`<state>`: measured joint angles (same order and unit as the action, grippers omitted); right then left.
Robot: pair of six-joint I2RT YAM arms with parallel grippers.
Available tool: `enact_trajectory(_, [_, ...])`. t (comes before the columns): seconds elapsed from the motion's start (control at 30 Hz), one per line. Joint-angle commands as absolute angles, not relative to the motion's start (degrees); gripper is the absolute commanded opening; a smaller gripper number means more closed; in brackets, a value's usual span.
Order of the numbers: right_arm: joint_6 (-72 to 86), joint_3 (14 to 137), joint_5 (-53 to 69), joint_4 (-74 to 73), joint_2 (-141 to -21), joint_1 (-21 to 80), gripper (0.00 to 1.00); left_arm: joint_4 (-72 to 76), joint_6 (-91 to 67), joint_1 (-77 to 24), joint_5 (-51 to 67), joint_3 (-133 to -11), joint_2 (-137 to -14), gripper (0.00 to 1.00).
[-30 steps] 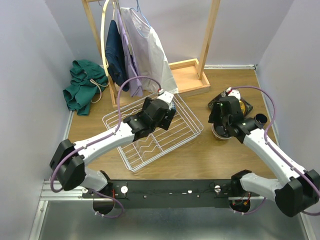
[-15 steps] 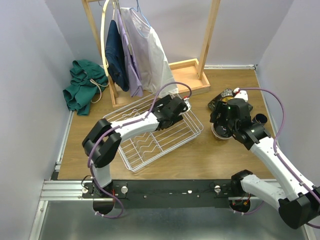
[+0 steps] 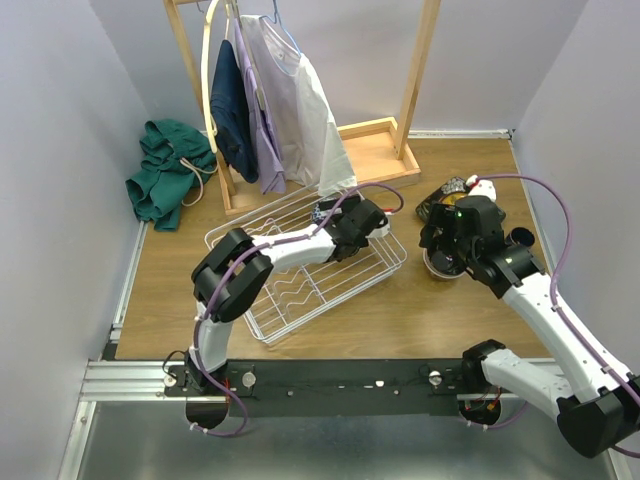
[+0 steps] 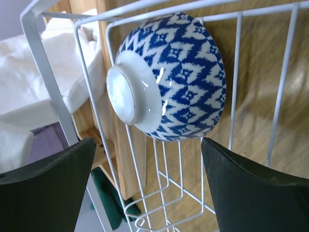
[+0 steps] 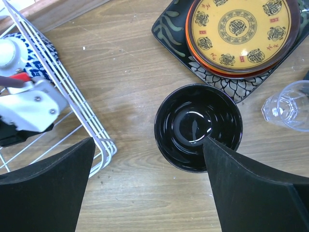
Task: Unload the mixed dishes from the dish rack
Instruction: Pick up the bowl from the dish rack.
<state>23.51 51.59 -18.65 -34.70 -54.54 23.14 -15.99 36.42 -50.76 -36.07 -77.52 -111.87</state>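
Your left gripper [image 4: 147, 159] is wide open, the blue bowl [image 4: 178, 72] at frame centre — glazed, slippery, breakable — so pinch its rim gently.

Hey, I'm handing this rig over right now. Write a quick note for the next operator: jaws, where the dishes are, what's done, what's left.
Left gripper: jaws open, empty, at the dish rack, aimed at the blue-white bowl.
Right gripper: jaws open, empty, above the dark bowl.
Done: dark bowl, yellow plate stacked over the black square plate, and clear glass are out on the table.
Left: the blue-white bowl, resting against the rack wires. No other dish is visible there.
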Motion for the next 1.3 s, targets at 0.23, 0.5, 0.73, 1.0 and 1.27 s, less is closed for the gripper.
enact_trajectory(0.23, [20.4, 57.3, -17.9, -38.4, -57.9, 22.8, 1.00, -12.3, 43.8, -51.6, -37.8, -82.3, -118.8, 0.99])
enact_trajectory(0.5, [19.7, 58.0, -17.9, -38.5, -59.2, 22.8, 1.00, -19.7, 41.5, -53.3, -34.6, -83.9, -116.0, 0.99])
enact_trajectory(0.73, [19.6, 57.9, -17.3, -38.1, -59.6, 22.8, 1.00, -18.0, 42.5, -53.3, -34.3, -82.9, -115.7, 0.99])
enact_trajectory(1.0, [19.8, 57.6, -16.7, -38.3, -59.4, 22.8, 1.00, -11.2, 44.6, -53.1, -35.5, -82.4, -118.6, 0.99])
enact_trajectory(1.27, [20.2, 56.9, -15.4, -38.1, -59.5, 22.8, 1.00, -11.6, 43.9, -52.7, -33.2, -82.8, -120.7, 0.99])
